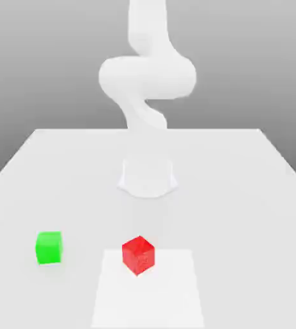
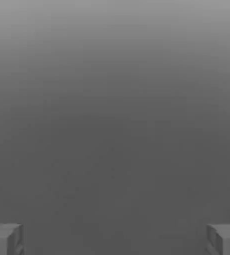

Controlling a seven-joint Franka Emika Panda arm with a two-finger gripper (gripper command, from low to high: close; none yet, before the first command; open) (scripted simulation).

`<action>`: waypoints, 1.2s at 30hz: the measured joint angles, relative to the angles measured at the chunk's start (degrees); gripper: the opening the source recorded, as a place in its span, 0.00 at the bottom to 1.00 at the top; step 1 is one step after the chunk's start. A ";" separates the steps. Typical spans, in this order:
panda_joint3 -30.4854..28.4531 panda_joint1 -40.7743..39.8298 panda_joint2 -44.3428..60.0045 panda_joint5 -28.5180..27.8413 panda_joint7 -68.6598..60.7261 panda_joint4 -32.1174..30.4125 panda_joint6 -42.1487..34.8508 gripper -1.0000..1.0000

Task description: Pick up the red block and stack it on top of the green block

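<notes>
In the hand view we see the end effector released, its two fingers standing wide apart with nothing between them. Behind them we see only plain grey shading, darker in some parts and paler in others.

In the exterior view we find the red block on the pale tabletop, at the far edge of a brighter white rectangle, over the part of it toward the exterior view's left. We see the block turned so that one upright edge points at the camera, with two side faces and the top in sight. Its red is a little mottled.

We find the green block well apart from the red one, toward the exterior view's left and off the white rectangle. It sits nearly square to the camera, its front face and top visible. The two blocks look about alike in size, and neither is stacked on the other.

Beyond both blocks we see the white robot arm, its base on the tabletop near the middle and its upper part running out past the top of the exterior view, against a grey background.
</notes>
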 joint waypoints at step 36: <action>4.41 -7.82 46.04 -2.69 43.84 -29.29 34.09 0.00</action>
